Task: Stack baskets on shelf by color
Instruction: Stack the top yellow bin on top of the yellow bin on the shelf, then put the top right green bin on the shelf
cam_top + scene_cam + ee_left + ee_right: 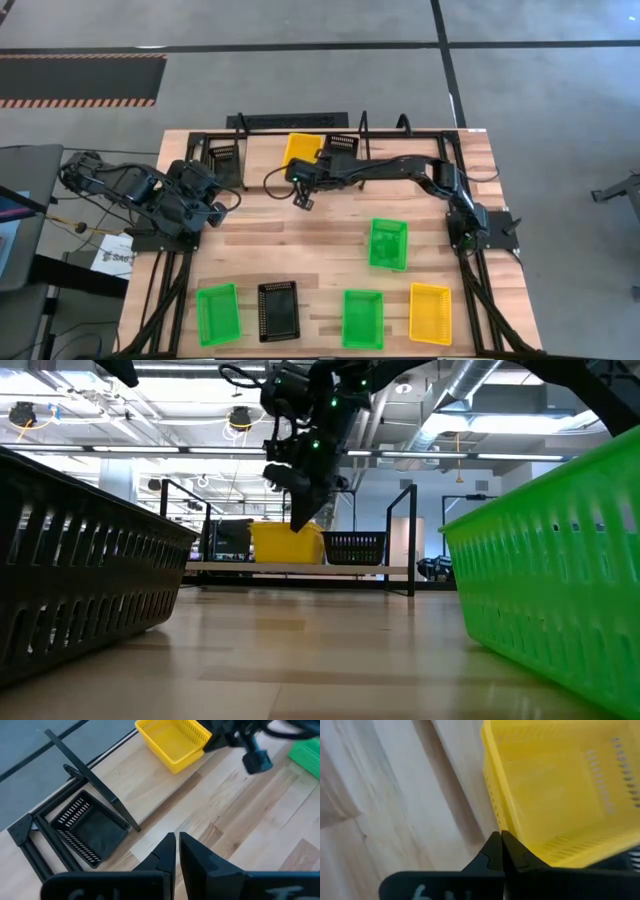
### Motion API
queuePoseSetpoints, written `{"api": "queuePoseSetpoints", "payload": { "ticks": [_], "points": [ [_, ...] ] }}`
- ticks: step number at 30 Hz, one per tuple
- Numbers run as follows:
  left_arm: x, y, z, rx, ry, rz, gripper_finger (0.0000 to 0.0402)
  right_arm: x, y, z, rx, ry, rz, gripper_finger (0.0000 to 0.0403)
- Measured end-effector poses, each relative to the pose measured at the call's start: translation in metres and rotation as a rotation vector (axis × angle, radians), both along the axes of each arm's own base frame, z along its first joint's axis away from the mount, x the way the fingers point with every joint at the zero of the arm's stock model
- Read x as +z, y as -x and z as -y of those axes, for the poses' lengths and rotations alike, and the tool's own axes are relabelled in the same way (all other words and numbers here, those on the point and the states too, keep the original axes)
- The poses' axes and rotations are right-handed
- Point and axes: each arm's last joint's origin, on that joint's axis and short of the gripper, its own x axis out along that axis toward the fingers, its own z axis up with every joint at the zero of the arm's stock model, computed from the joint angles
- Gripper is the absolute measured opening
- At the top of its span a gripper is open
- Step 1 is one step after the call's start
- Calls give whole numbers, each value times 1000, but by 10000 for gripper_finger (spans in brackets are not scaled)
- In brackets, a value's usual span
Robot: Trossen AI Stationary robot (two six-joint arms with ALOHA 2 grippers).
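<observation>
While the left gripper waits with its fingers together at the left side of the table, the right gripper is shut just in front of a yellow basket on the shelf, between two black baskets. Three green baskets, one black and one yellow lie on the table.

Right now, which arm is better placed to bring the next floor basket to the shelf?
Right, probably. Its tool hangs shut beside the yellow basket on the shelf, arm already extended; the left tool sits folded back.
</observation>
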Motion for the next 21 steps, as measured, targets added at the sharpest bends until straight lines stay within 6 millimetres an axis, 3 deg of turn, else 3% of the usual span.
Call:
{"api": "queuePoseSetpoints", "payload": {
  "ticks": [8, 11, 14, 21],
  "points": [
    [1, -1, 0, 5, -8, 20, 9, 67, 31, -34, 0, -2, 81, 0],
    [1, -2, 0, 9, -14, 28, 9, 88, 46, -49, -17, -86, 119, 0],
    [1, -2, 0, 8, -16, 28, 9, 99, 59, -73, -29, -184, 119, 0],
    [1, -2, 0, 5, -19, 23, 9, 94, 70, -140, -148, -406, 102, 0]
  ]
}}
